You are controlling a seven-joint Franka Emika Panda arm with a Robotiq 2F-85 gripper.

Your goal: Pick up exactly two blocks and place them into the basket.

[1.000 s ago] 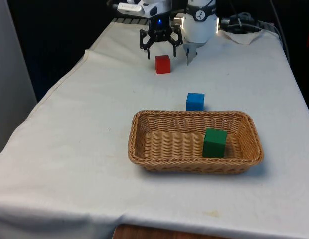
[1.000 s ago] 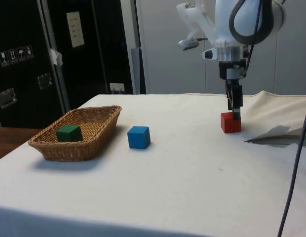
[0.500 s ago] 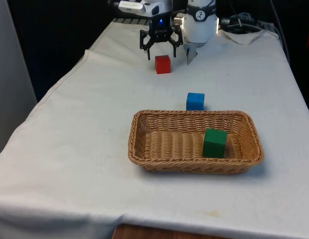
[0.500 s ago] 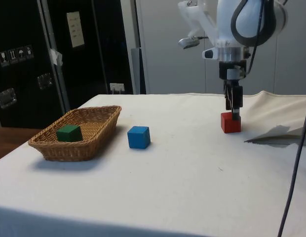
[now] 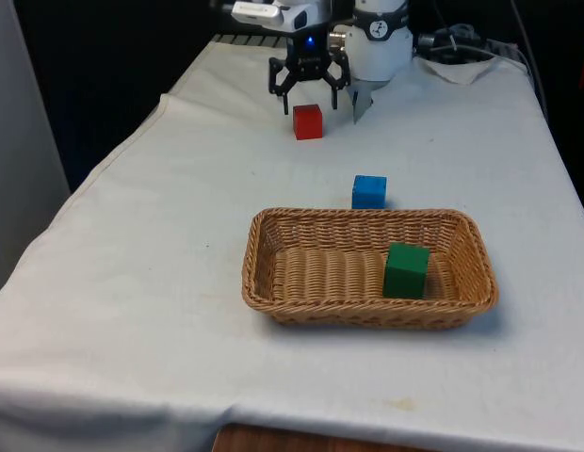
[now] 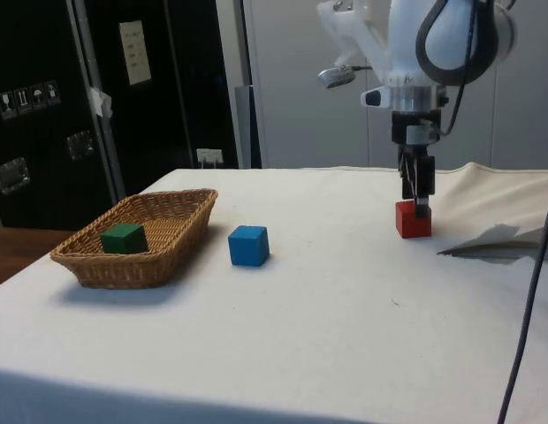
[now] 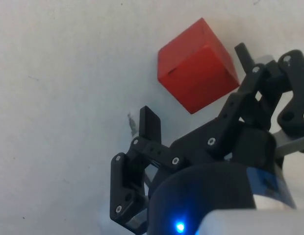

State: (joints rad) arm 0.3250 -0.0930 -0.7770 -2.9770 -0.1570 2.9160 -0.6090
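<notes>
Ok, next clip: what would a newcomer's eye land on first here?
Probably the wicker basket near the table's front with a green block already inside. Then the blue block just behind the basket, and the red block at the far end, with the open gripper poised above it.

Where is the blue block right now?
The blue block sits on the white cloth just outside the basket, by its far rim towards the front view's right. It lies between the basket and the red block, touching neither.
</notes>
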